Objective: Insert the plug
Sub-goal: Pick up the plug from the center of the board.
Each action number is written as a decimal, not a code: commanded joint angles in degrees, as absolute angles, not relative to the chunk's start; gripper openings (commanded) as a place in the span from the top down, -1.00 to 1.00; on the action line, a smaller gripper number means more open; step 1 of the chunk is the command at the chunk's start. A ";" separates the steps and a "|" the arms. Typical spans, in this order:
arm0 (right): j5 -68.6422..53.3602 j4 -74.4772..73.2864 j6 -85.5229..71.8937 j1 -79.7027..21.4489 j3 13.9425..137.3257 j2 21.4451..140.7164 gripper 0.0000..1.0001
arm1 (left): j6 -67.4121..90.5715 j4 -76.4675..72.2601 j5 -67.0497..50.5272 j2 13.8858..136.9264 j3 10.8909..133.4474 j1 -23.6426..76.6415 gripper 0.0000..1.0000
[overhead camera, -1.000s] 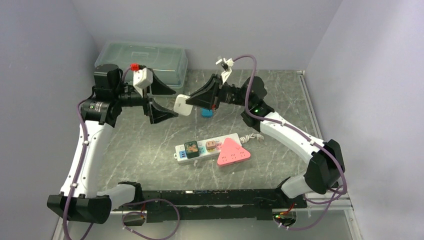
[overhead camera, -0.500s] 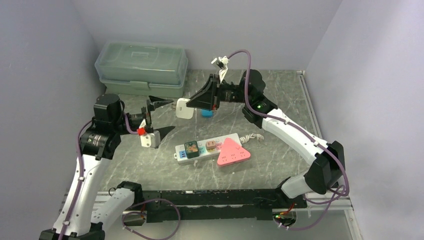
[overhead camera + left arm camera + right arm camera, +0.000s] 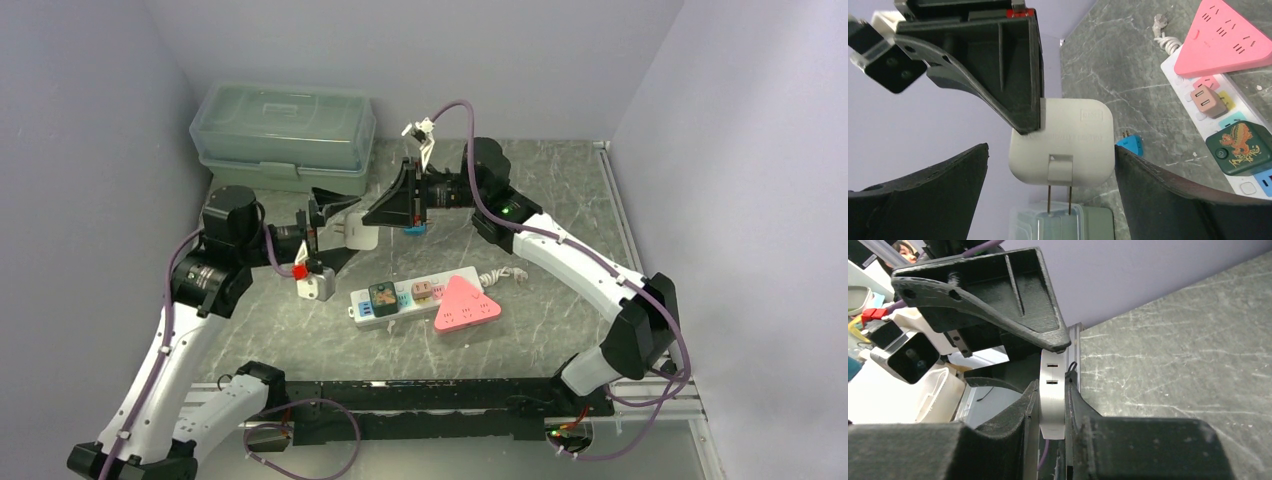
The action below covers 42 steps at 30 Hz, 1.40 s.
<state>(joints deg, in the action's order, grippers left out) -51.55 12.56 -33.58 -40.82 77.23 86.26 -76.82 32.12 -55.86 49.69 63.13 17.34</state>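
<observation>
While R gripper [image 3: 368,217] pinches the white plug [image 3: 357,233] in mid-air, over the table's far-middle, L gripper [image 3: 328,232] gapes wide w/ one finger on either side of plug, not touching. Prongs point left, twd L gripper. Power strip [image 3: 400,300] lies nearer, approx. centre.

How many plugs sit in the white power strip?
2: a green adapter near its left end and a pinkish plug just right of it. The pink triangular strip may hide others.
</observation>
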 commanded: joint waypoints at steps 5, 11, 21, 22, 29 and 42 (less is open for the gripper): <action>-52.01 10.62 -33.04 -41.78 81.62 86.32 1.00 | -78.19 29.18 -54.37 48.35 64.13 20.81 -0.95; -52.01 10.35 -33.04 -42.01 81.29 85.79 1.00 | -79.82 32.29 -52.47 49.49 65.63 22.21 -0.49; -52.01 12.53 -33.04 -42.25 78.55 84.39 1.00 | -76.69 28.36 -51.44 48.61 63.66 22.85 0.74; -52.01 13.72 -33.04 -42.56 77.90 84.22 1.00 | -76.42 27.86 -51.28 48.48 63.37 22.93 0.75; -52.01 19.36 -33.04 -47.65 73.87 84.73 0.04 | -72.33 23.47 -48.75 48.37 62.61 23.12 0.94; -28.41 31.17 -36.32 -48.52 67.72 83.35 -0.45 | -70.79 23.22 -47.07 47.47 62.14 23.20 1.00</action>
